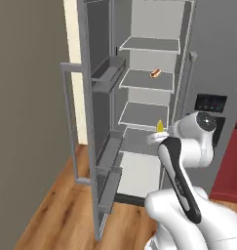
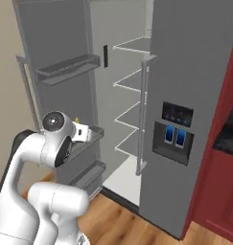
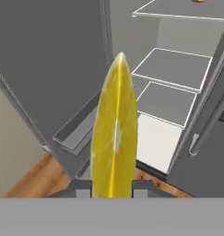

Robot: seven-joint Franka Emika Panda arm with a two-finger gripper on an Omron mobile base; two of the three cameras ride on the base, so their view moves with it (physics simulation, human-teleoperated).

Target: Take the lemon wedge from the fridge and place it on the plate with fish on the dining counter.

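The lemon wedge (image 3: pixel 114 133) stands tall and bright yellow between my fingertips in the hand view, with my gripper (image 3: pixel 112 188) shut on its lower end. From the left base view its yellow tip (image 1: pixel 160 125) pokes up above my hand, just outside the fridge's lower shelves. The grey fridge (image 1: pixel 149 97) stands with its left door (image 1: pixel 90 122) swung wide open and its right door (image 2: pixel 194 110) with the blue-lit dispenser (image 2: pixel 175 136) closed. The plate with fish and the dining counter are out of view.
A small orange-brown item (image 1: pixel 155 73) lies on an upper fridge shelf. Door bins (image 2: pixel 67 69) line the open door beside my arm. A dark red cabinet (image 2: pixel 218 158) stands right of the fridge. Wooden floor (image 1: pixel 56 215) lies below.
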